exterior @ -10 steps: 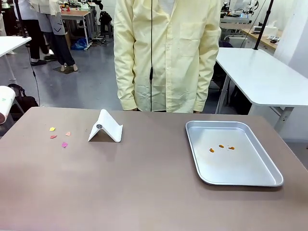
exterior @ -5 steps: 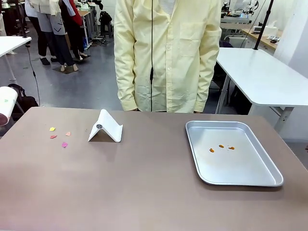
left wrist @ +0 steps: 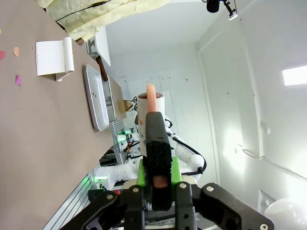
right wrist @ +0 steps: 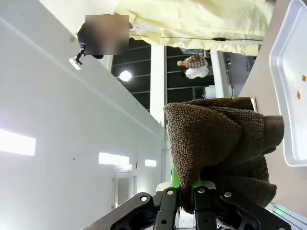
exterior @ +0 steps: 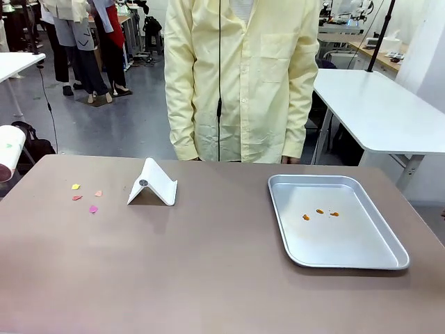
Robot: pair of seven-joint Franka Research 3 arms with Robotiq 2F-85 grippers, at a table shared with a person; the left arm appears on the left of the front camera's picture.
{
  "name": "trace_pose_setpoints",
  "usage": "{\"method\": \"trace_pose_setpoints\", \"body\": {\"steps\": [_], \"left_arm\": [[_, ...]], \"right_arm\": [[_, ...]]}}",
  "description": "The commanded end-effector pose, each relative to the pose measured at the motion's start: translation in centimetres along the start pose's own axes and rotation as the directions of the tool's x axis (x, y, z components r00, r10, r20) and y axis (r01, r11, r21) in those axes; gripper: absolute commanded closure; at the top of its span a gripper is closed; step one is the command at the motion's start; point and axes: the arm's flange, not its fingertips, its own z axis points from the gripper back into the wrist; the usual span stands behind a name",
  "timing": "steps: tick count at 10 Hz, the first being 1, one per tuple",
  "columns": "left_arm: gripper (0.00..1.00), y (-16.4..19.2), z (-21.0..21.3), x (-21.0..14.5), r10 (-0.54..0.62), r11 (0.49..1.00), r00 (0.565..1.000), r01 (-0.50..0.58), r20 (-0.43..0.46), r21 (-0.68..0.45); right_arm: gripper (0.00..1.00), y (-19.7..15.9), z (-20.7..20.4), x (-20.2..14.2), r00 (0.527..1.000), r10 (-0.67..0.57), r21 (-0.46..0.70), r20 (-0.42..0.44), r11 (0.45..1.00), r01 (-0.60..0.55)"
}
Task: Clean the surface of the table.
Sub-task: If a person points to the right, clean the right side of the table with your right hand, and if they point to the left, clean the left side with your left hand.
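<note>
Brown and smooth, the big table point(exterior: 208, 278) lies wide across the room, and a person in a pale yellow coat point(exterior: 240, 76) stands at its far side. On the table's right part sits a silver tray point(exterior: 278, 209) with a few little orange bits point(exterior: 320, 211) inside it. Near the middle of the far side stands a white folded card point(exterior: 153, 184), bent like a small tent. Just left of the card, a few tiny coloured scraps point(exterior: 85, 196) lie on the bare top, yellow, pink and red. The left gripper point(left wrist: 157, 168) is up off the table and tipped sideways. Its two green pads are squeezed tight on the handle of a white lint roller, which pokes straight out from between the fingers. The right gripper point(right wrist: 184, 196) is closed tight too, and it pinches a bunched-up brown cloth point(right wrist: 220, 139) that puffs out above its fingers. Past the cloth I can see one edge of the tray and part of the yellow coat.
</note>
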Motion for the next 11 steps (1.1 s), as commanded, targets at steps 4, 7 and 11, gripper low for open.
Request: {"method": "trace_pose_setpoints", "body": {"steps": [4,7,11], "left_arm": [[1.0,-0.1,-0.17,-0.27,-0.02,1.0,1.0,0.02,-0.002,-0.014],[1.0,-0.1,-0.17,-0.27,-0.02,1.0,1.0,0.02,-0.002,-0.014],[1.0,-0.1,-0.17,-0.27,-0.02,1.0,1.0,0.02,-0.002,-0.014]], "right_arm": [[1.0,0.37,-0.07,-0.16,1.0,-0.024,0.004,-0.009,1.0,0.024],[1.0,0.37,-0.07,-0.16,1.0,-0.024,0.004,-0.009,1.0,0.024],[1.0,0.37,-0.07,-0.16,1.0,-0.024,0.004,-0.009,1.0,0.024]]}}
